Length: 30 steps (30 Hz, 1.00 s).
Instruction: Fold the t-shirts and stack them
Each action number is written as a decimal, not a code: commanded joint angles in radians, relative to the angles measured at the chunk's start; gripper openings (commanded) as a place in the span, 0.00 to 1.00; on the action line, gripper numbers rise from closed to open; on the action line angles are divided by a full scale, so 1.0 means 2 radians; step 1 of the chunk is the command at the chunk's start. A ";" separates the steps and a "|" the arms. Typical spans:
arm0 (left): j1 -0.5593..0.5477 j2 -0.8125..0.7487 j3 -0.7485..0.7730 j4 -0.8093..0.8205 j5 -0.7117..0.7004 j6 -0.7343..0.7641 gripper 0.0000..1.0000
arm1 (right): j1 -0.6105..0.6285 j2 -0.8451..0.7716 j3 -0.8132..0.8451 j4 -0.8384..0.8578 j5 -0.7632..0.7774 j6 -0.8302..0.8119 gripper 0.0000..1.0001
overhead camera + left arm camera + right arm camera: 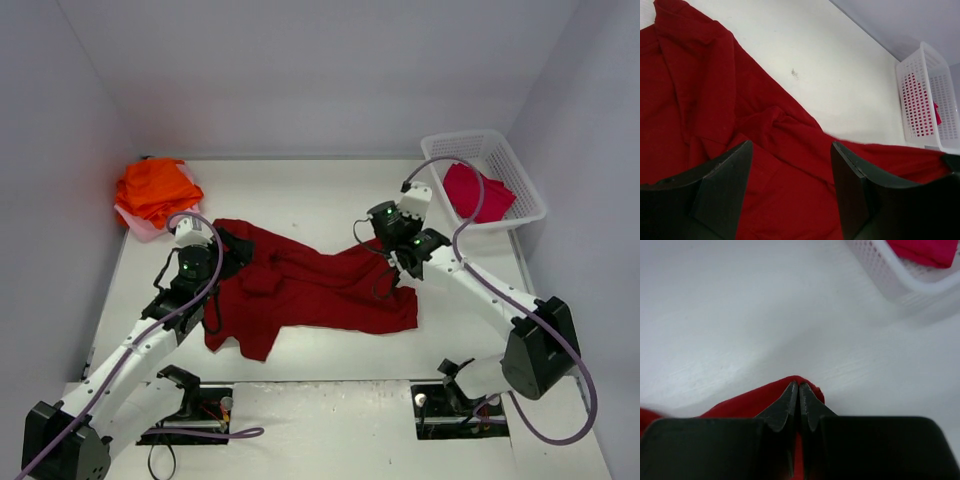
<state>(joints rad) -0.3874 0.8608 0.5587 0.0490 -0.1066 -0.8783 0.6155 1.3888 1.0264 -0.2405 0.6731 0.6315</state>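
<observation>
You are looking into a robotics lab cell: bare walls [320, 80] are boxing in a white table [330, 190], two cabled arms [140, 345] sitting at its edge.

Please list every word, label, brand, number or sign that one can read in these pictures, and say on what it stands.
None: no view shows any text that can be read.
The dark red t-shirt, the orange t-shirts, the crimson t-shirt and the white basket show no print or label.
Small parts at the arm bases are too small to tell whether they carry markings.
</observation>
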 commanded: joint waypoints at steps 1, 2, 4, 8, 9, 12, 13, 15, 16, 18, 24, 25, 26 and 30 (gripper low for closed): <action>-0.003 -0.008 0.013 0.015 -0.010 0.013 0.58 | -0.044 0.017 0.033 0.072 -0.008 -0.087 0.00; -0.003 -0.008 0.014 0.015 -0.012 0.014 0.58 | -0.058 0.027 0.044 0.077 -0.014 -0.096 0.00; -0.003 -0.008 0.013 0.014 -0.016 0.016 0.58 | -0.069 0.037 0.054 0.097 -0.023 -0.122 0.00; -0.003 -0.002 0.011 0.017 -0.019 0.017 0.58 | -0.089 0.062 0.080 0.132 -0.056 -0.157 0.00; -0.003 0.001 0.011 0.020 -0.020 0.016 0.58 | -0.095 0.071 0.083 0.142 -0.063 -0.168 0.00; -0.003 0.008 0.011 0.027 -0.019 0.014 0.58 | -0.103 0.084 0.097 0.165 -0.090 -0.185 0.00; -0.003 0.010 0.010 0.028 -0.020 0.014 0.58 | -0.105 0.092 0.099 0.172 -0.095 -0.197 0.00; -0.003 0.014 0.011 0.030 -0.020 0.014 0.58 | -0.114 0.103 0.109 0.188 -0.109 -0.205 0.00; -0.003 0.015 0.011 0.030 -0.022 0.016 0.58 | -0.117 0.106 0.113 0.192 -0.114 -0.211 0.00; -0.003 0.018 0.012 0.029 -0.023 0.017 0.58 | -0.127 0.112 0.126 0.203 -0.126 -0.218 0.00; -0.003 0.024 0.014 0.032 -0.028 0.017 0.58 | -0.150 0.109 0.162 0.221 -0.151 -0.241 0.00; -0.003 0.026 0.014 0.034 -0.028 0.016 0.58 | -0.152 0.108 0.167 0.224 -0.155 -0.244 0.00; -0.003 0.028 0.013 0.037 -0.026 0.016 0.58 | -0.154 0.108 0.172 0.223 -0.159 -0.248 0.00; -0.003 0.031 0.013 0.040 -0.023 0.013 0.58 | -0.157 0.103 0.189 0.227 -0.166 -0.261 0.00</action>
<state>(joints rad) -0.3874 0.9211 0.5587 0.0578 -0.1402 -0.8642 0.3077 1.6344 1.3479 0.1234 0.3553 0.1520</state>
